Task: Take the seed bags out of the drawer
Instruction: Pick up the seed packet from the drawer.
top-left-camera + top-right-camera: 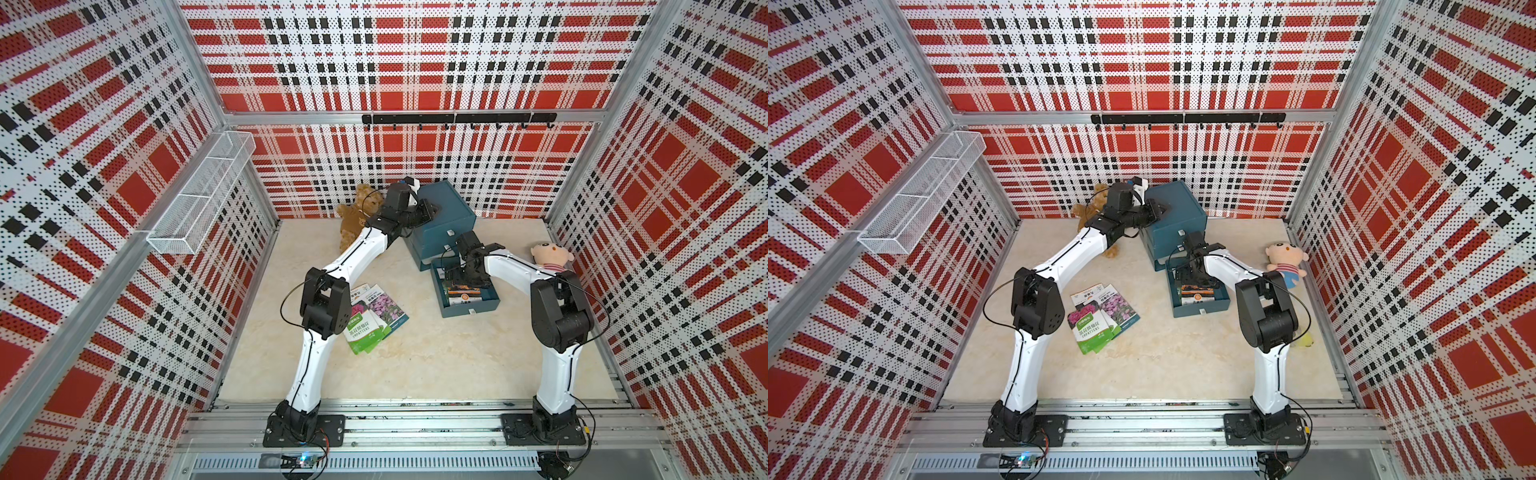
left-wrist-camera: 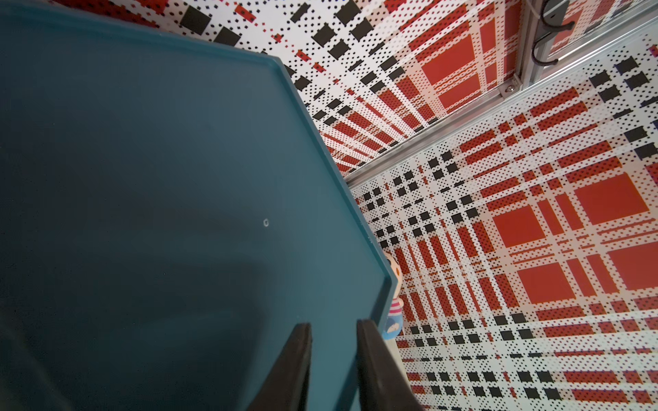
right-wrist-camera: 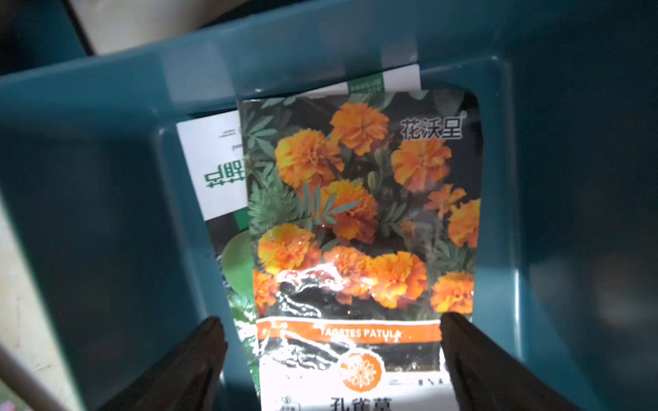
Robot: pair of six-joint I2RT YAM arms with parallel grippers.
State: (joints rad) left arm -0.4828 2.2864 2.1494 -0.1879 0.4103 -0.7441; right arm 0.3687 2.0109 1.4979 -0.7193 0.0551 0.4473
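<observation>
The job looks partly done from here. A fanned heap of seed bags (image 1: 374, 318), at least three with pink and purple flower prints and green labels, already lies out on the pale surface (image 1: 436, 365), well apart from the drawer (image 1: 473, 309) and close by the left arm's elbow.

The teal drawer stands pulled out in front of its cabinet (image 1: 449, 208) and is not empty. A marigold packet (image 3: 363, 220) with orange blooms lies flat on top inside it. A white-and-green packet (image 3: 217, 167) peeks out from under it. Whether more lie beneath, I cannot tell.

The right gripper (image 3: 331, 318) hangs low over the drawer with its jaws spread wide on either side of the marigold packet's lower end, holding nothing. I'd say that bag is the next one to come out, then the one under it.

The left gripper (image 2: 333, 323) sits over the cabinet top near its edge, jaws only narrowly apart with nothing between them. Whether it presses on the top is hard to tell.
</observation>
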